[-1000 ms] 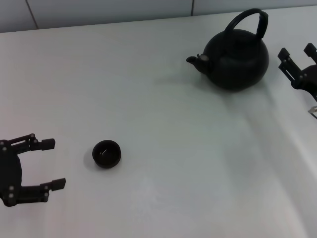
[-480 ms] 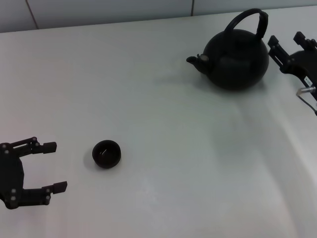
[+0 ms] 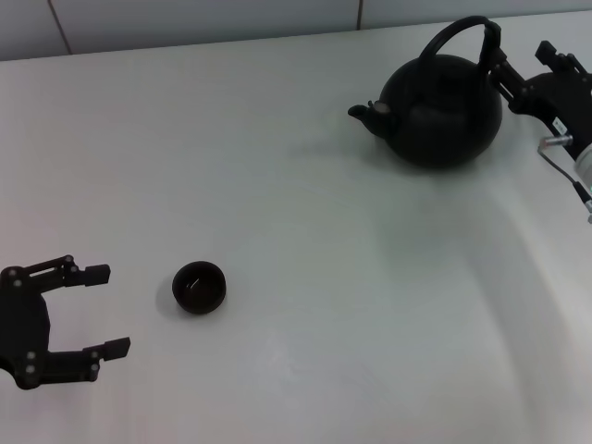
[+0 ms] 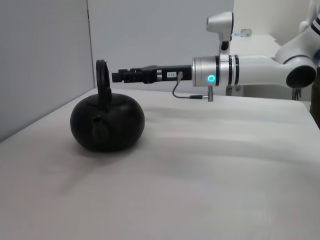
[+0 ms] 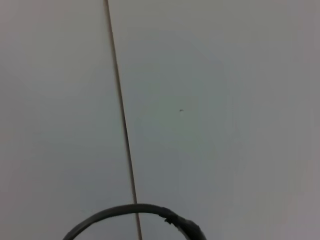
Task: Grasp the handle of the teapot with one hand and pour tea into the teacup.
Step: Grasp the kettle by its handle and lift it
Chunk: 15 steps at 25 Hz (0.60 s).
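- While the teapot [image 3: 442, 109] stands upright at the far right of the surface [image 3: 305, 213], spout pointing left, the right gripper [image 3: 524, 70] sits just right of the handle [image 3: 460, 37], at about its height.
- Its fingers look spread, one beside the hoop's right leg; nothing is grasped.
- The left gripper [image 3: 104, 311] rests released at the near left, just left of the teacup [image 3: 198, 287], which is well apart from the pot.
- Risks, as I judge them:
  - Clamping low on the hoop's leg instead of its crown could let the heavy pot swing or slip.
  - A finger nudging the handle before closing could shove or tip the pot.
  - The cup is small and far off, so a poorly aimed spout would spill tea.
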### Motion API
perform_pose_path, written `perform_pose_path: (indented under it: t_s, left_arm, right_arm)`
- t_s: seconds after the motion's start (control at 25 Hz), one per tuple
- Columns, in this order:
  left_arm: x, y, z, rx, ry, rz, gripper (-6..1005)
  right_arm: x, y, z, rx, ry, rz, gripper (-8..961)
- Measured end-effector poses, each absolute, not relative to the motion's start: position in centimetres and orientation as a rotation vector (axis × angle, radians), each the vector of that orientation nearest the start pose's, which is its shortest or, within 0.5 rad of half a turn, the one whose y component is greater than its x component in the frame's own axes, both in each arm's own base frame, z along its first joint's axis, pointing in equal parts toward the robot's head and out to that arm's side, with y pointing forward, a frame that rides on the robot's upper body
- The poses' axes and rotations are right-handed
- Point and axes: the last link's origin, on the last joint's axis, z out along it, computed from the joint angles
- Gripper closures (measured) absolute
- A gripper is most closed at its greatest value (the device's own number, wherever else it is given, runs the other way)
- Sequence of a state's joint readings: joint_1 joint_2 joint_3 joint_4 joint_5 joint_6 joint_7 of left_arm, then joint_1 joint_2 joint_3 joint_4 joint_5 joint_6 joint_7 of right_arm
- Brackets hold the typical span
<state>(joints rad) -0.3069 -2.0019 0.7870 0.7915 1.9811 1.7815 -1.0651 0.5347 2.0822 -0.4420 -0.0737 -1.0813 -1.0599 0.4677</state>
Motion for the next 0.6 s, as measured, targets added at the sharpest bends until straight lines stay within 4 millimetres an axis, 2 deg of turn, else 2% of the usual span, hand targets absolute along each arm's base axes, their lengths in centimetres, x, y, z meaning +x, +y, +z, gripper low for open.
perform_pose_path:
  t_s: [0.6]
  left_arm:
    - [-31.2, 26.1, 3.6, -2.864, -0.208, -0.515, 152]
  right_arm:
    - [34.1, 37.2, 0.5, -1.609, 0.741, 0.670, 237]
